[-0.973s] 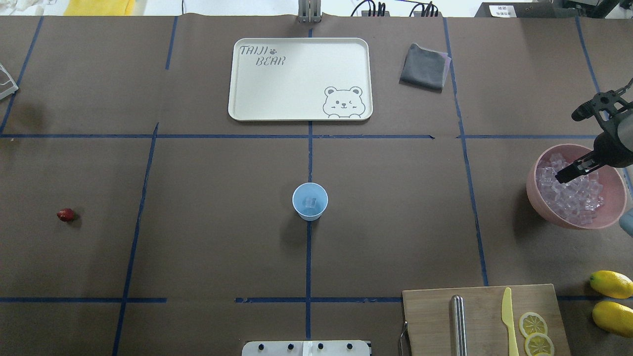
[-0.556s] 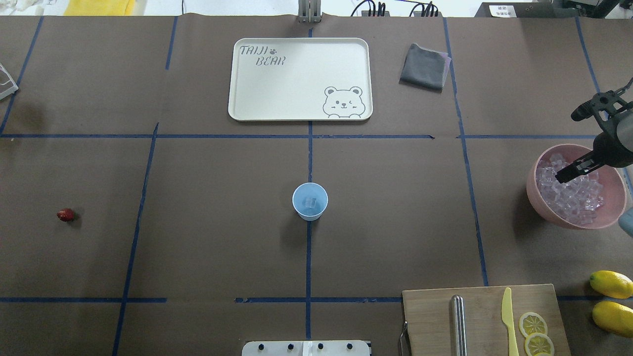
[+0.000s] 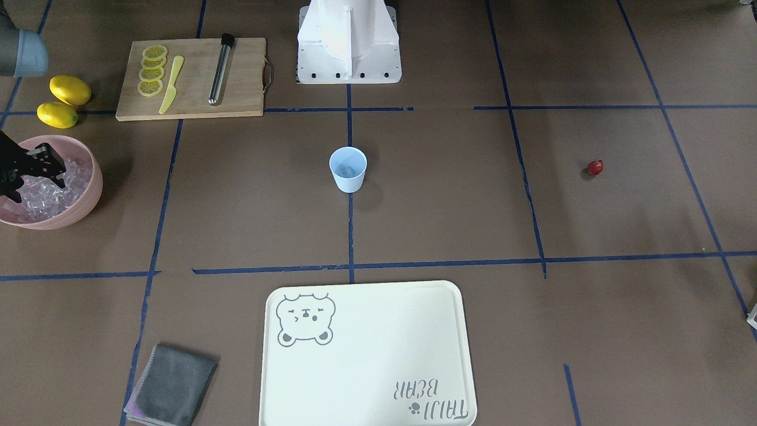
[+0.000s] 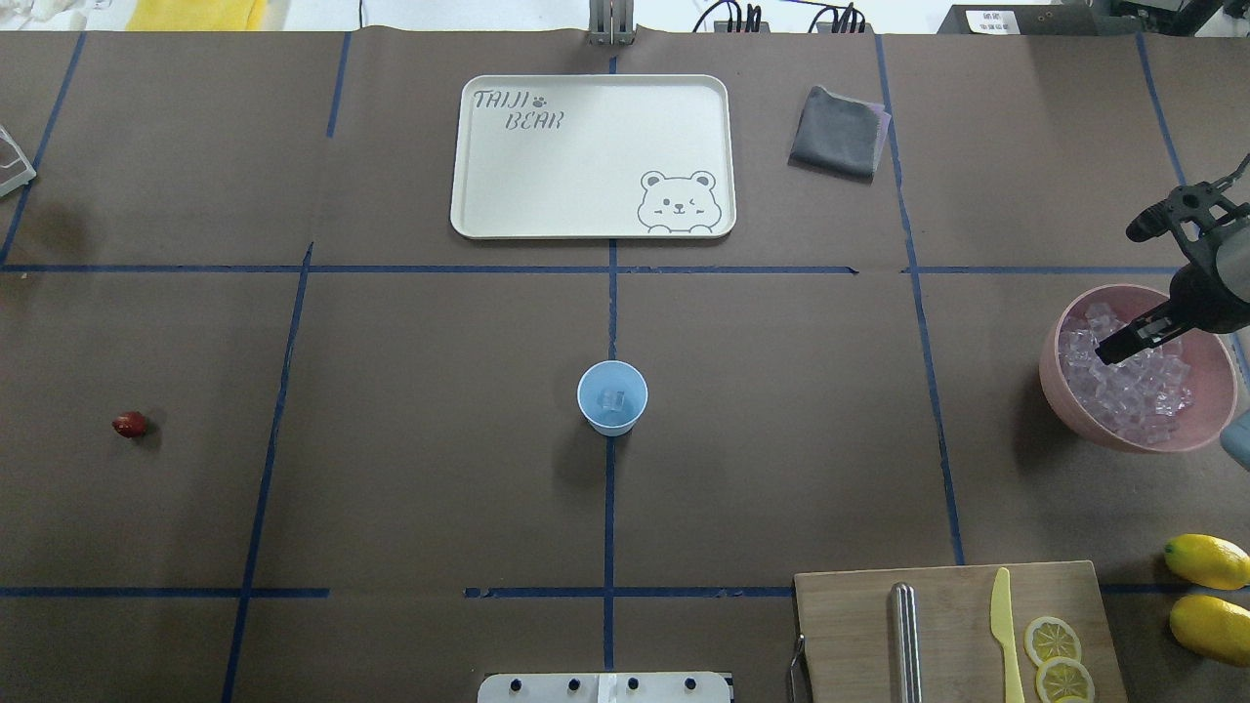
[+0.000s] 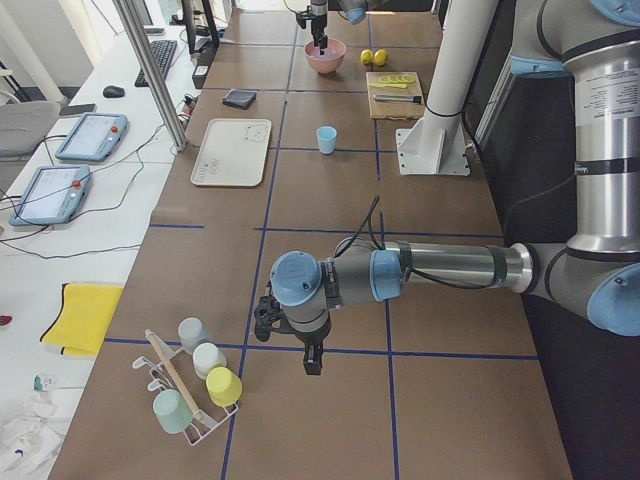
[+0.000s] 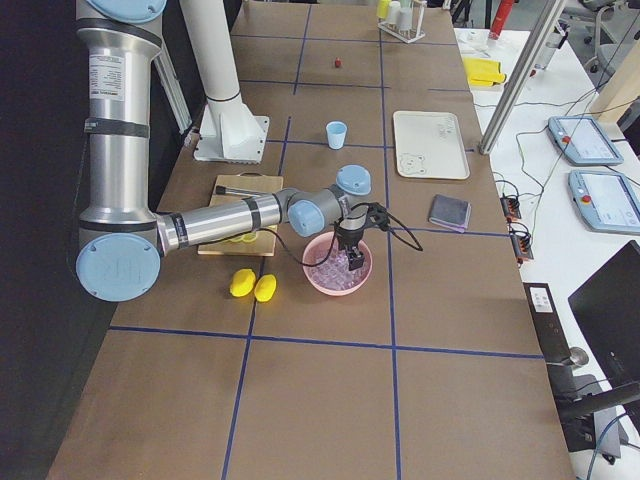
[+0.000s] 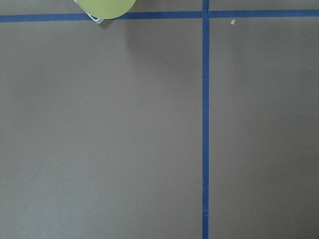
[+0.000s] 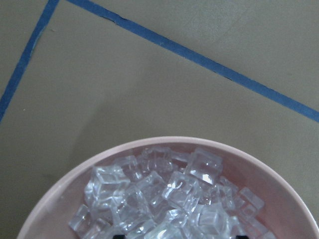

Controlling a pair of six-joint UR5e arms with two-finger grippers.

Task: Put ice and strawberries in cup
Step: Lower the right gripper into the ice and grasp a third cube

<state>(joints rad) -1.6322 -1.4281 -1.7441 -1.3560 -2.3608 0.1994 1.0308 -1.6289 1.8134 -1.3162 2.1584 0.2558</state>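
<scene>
Directions are clock-face on the overhead view, with 12 pointing away from the robot.

1. Cup [image 4: 612, 397]: light blue, upright at the centre of the table [image 4: 410, 469], on a blue tape line. One clear cube lay inside it.
2. Ice [image 4: 1138, 395]: many clear cubes heaped in a pink bowl [image 4: 1053, 383] at 3 o'clock from the cup.
3. Strawberry [image 4: 130, 424]: one, red, lying alone on the table at 9 o'clock from the cup, well apart from it.
4. Right end effector [image 4: 1118, 291]: over the pink bowl, fingers spread wide and holding nothing. One fingertip hung over the ice at the bowl's 9 o'clock side.
5. Left end effector [image 5: 292, 340]: above bare table, near a rack of cups [image 5: 195, 385]. It showed only in the side view, so I cannot tell whether it was released or clenched.
6. Tray [image 4: 586, 156]: cream, printed with a bear, at 12 o'clock from the cup.
7. Cloth [image 4: 838, 132]: grey, folded, at 1 o'clock.
8. Cutting board [image 4: 850, 635]: wooden, at 4 o'clock, bearing a metal rod [image 4: 906, 640], a yellow knife [image 4: 1004, 630] and lemon slices [image 4: 1055, 656].
9. Lemons [image 4: 1208, 561]: two whole, at 4 o'clock, just beside the board.
</scene>
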